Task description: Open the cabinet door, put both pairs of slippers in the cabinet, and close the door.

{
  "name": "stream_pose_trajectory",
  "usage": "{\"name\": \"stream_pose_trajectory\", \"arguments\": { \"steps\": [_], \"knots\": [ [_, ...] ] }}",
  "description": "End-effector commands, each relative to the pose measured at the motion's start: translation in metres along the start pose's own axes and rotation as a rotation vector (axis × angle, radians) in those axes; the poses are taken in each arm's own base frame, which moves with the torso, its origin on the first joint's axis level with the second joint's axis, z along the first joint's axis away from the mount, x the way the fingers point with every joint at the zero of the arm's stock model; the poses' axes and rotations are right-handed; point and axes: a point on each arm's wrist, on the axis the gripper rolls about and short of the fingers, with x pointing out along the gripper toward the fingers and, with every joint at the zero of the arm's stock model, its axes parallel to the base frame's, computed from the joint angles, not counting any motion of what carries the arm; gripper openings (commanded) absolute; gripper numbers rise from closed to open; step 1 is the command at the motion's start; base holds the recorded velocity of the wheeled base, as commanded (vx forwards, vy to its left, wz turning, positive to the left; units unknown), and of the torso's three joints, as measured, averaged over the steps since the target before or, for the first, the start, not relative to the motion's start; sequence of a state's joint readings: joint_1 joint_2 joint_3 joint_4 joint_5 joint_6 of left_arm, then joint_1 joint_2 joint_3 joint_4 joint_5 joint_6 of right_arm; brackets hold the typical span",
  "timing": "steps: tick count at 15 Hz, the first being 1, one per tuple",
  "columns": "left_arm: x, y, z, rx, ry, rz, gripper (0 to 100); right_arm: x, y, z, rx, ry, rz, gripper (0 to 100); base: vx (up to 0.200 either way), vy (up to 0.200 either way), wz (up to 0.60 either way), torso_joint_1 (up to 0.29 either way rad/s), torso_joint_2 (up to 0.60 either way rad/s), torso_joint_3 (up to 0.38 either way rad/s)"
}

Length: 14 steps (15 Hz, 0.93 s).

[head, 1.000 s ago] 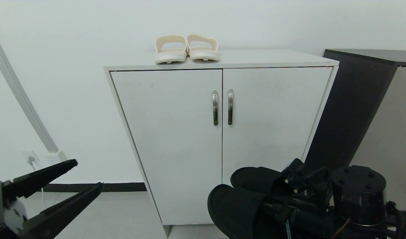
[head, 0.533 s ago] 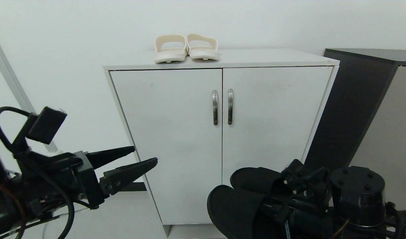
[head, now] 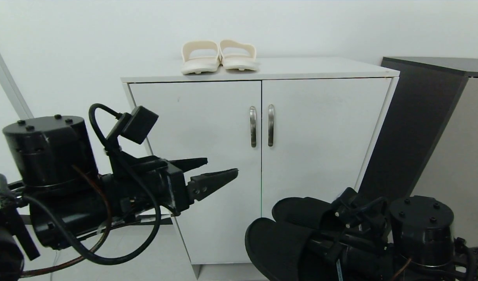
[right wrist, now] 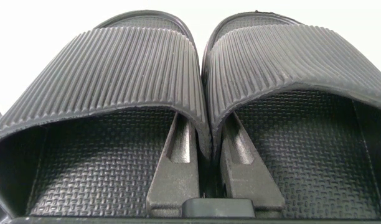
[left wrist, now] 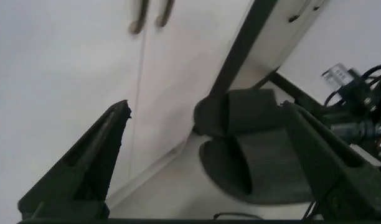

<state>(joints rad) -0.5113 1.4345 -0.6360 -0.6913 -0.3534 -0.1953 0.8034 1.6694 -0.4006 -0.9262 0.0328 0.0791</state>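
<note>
The left gripper (head: 221, 167) has risen from the lower left and advanced rightward. It now hangs before the left door of the cabinet (head: 321, 128), below and left of the handles (head: 253, 127), jaws released and empty. Both doors are closed. The right gripper (right wrist: 209, 171) sits low on the right, clenched on the adjoining inner walls of the black slippers (head: 289, 230), one finger under each strap. The cream slippers (head: 219, 56) lie side by side on the cabinet top, left of centre.
</note>
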Motion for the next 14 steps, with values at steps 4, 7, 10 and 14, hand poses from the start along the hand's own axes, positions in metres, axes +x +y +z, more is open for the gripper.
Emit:
{"name": "stream_pose_trajectory", "arguments": {
  "steps": [4, 7, 10, 14],
  "knots": [
    [0.039, -0.003, 0.005, -0.031, 0.028, -0.118, 100, 0.001, 0.002, 0.0, -0.002, 0.0, 0.01, 0, 0.0, 0.0, 0.0, 0.0, 0.0, 0.0],
    [0.069, 0.003, 0.015, -0.03, 0.032, -0.199, 100, 0.002, 0.001, -0.002, 0.002, 0.01, 0.01, 0, 0.0, 0.0, 0.0, 0.0, 0.0, 0.0],
    [0.104, 0.006, 0.02, -0.028, 0.031, -0.226, 100, 0.003, 0.001, -0.003, 0.004, 0.016, 0.009, 0, 0.0, 0.0, 0.0, 0.0, 0.0, 0.0],
    [0.138, 0.012, 0.043, -0.046, 0.024, -0.232, 100, 0.003, 0.001, -0.003, 0.004, 0.016, 0.009, 0, 0.0, 0.0, 0.0, 0.0, 0.0, 0.0]
  ]
}}
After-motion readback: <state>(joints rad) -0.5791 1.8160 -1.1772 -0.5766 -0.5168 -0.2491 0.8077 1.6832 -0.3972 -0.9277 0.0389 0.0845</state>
